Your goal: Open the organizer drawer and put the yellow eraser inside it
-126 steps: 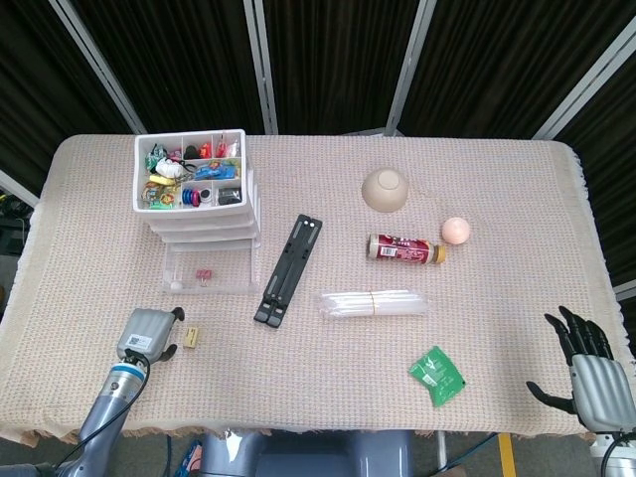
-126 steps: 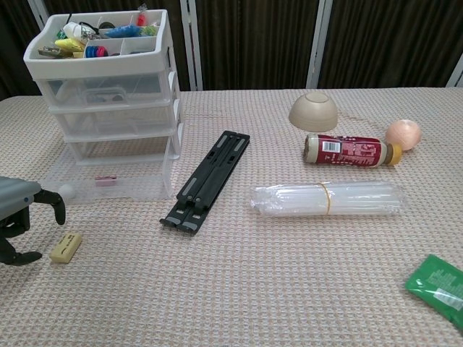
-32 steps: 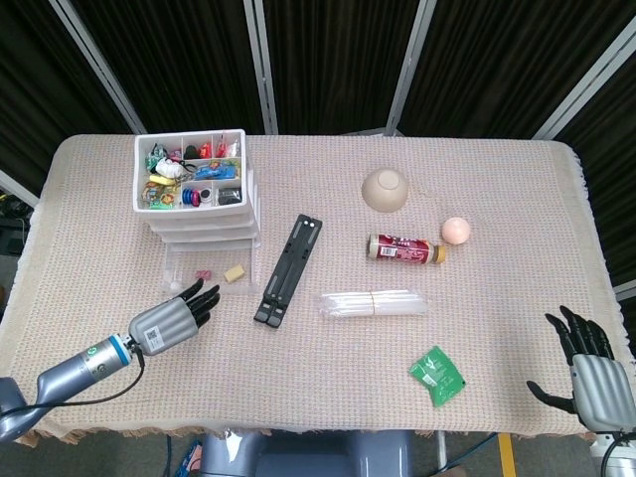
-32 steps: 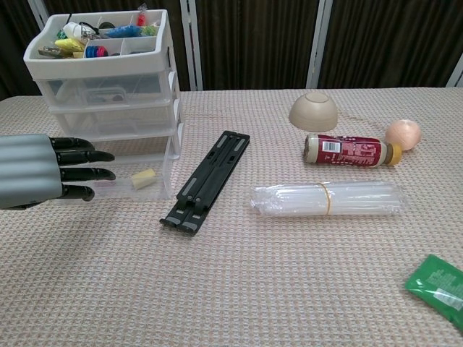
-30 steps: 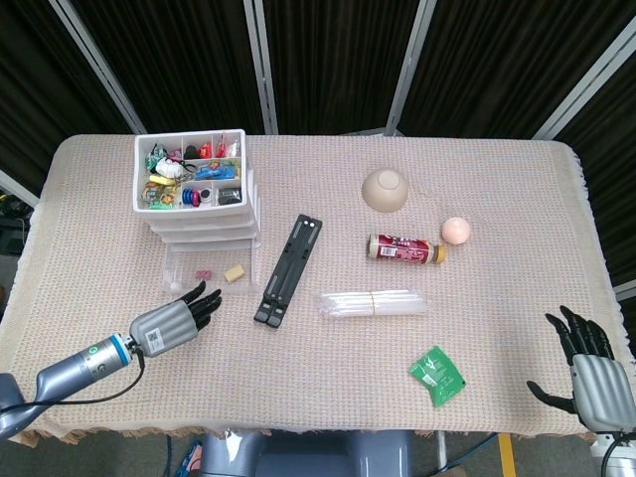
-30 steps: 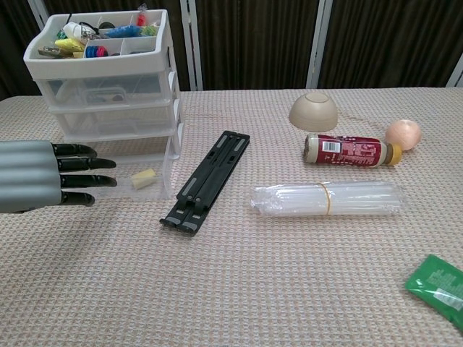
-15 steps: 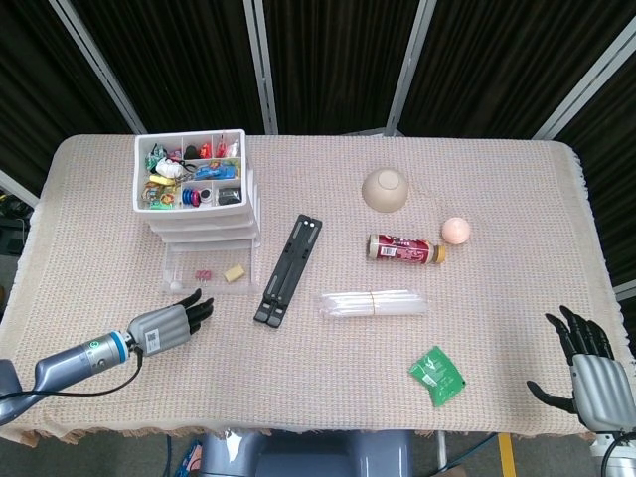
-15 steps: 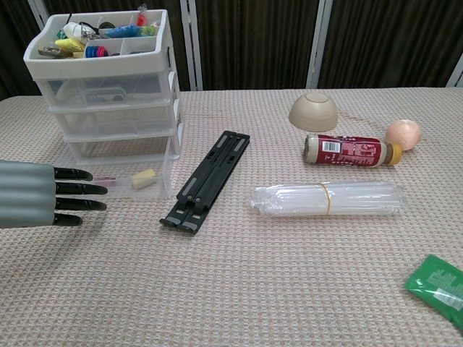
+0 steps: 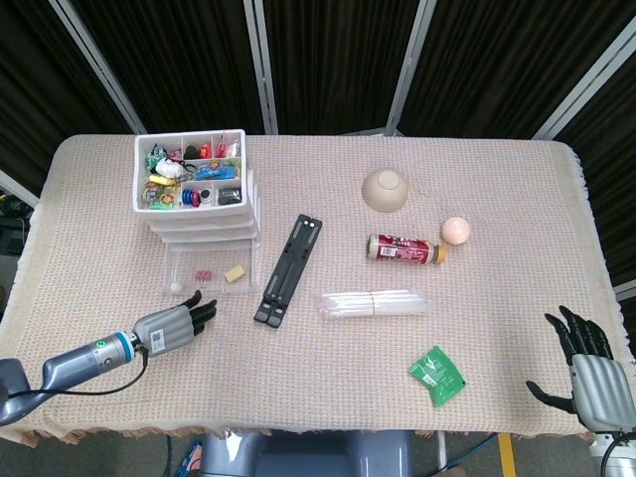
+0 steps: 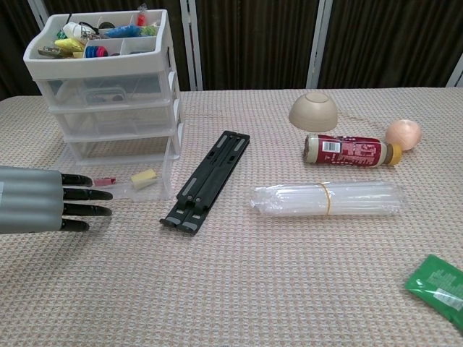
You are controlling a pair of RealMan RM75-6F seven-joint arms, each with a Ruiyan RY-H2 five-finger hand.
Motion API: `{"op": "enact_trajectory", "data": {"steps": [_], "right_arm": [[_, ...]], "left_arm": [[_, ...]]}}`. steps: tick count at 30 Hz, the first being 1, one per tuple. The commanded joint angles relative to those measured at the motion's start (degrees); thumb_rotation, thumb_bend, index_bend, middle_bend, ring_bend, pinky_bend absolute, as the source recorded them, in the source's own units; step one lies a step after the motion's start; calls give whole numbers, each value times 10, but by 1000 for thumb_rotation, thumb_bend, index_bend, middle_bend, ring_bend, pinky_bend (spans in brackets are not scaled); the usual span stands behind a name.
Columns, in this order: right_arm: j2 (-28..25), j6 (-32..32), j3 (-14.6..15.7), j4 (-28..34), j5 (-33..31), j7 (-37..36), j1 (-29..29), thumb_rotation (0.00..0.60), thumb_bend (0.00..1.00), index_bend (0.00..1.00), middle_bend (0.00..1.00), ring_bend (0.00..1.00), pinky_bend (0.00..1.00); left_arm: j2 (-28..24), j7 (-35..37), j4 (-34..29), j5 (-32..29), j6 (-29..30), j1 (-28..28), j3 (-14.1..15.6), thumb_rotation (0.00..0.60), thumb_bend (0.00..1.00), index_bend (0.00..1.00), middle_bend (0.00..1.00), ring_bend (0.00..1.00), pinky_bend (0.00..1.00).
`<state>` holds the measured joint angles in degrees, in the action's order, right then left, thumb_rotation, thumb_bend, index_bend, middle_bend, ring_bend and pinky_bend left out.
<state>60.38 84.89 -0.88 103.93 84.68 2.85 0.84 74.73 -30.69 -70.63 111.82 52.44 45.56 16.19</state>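
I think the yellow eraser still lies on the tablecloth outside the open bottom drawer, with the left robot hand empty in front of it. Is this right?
Not quite. The chest view shows the yellow eraser lying inside the open bottom drawer, not on the tablecloth. The left robot hand is indeed empty in front of it.

Yellow eraser (image 10: 144, 178) inside open organizer drawer (image 10: 155, 189), left robot hand (image 10: 43, 202) flat, empty

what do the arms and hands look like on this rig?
Left hand: silver-grey ribbed back, black fingers, small label on the back, green-and-blue ring at the wrist, grey tubular forearm with a thin black cable. Right hand: the same silver back and black fingers; its arm is out of frame.
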Motion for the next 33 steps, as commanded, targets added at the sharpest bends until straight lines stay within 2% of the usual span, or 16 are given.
{"op": "enact_trajectory", "data": {"steps": [1,14,22,33], "right_arm": [[0,1,0,0,0,0,0,600,61,108,0,0,0],[0,0,0,0,0,0,0,600,61,108,0,0,0],[1,1,0,-1,1,0,0,600,61,108,0,0,0],[0,1,0,-1,1,0,0,600,61,108,0,0,0]], "left_arm": [[3,2,1,1,1,0,-1,600,1000,273,79,0,125],[5,12,0,-3,28,-7,-19,600,1000,270,75,0,124],[13,16,4,-6,7,-9,-12,600,1000,268,76,0,124],[28,18,15,-19,-3,-12,-23,600,1000,267,76,0,122]]}}
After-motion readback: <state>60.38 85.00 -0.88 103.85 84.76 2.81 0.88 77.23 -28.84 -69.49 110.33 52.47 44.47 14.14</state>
